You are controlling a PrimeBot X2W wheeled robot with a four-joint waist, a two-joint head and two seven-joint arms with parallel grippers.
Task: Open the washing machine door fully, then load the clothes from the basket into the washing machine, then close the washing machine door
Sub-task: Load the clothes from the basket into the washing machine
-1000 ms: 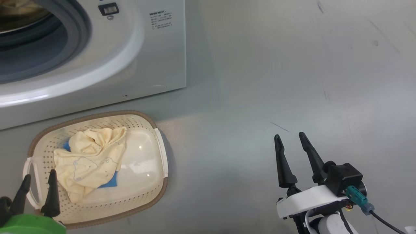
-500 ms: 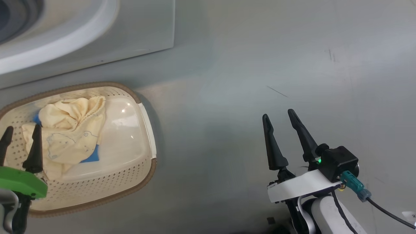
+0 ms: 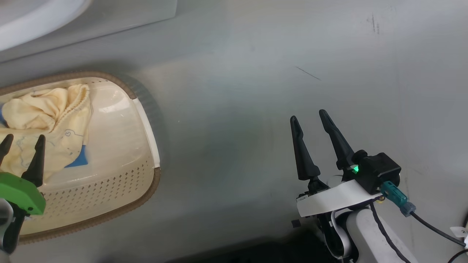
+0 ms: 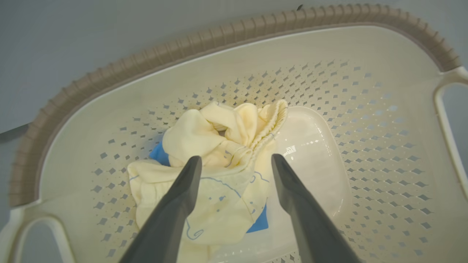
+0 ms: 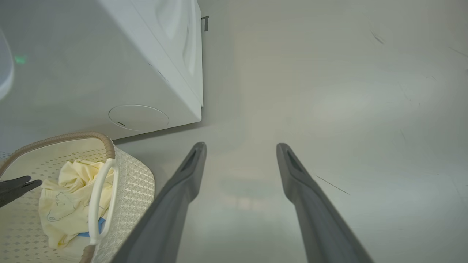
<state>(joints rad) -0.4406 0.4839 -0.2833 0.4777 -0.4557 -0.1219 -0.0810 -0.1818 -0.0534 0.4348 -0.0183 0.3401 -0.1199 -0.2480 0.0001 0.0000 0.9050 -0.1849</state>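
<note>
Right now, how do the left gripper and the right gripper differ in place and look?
The left gripper hangs over the clothes in the basket; the right gripper hangs over the floor beside the basket. The left gripper has a green base; the right gripper's is white. Both have their jaws open and hold nothing.

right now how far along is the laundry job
Done: can't judge whether the door is open. In hand: the open left gripper hangs over the clothes in the basket, gripping nothing. The right gripper is open above the floor beside the washer. Left: grab the clothes, load them, shut the door.
</note>
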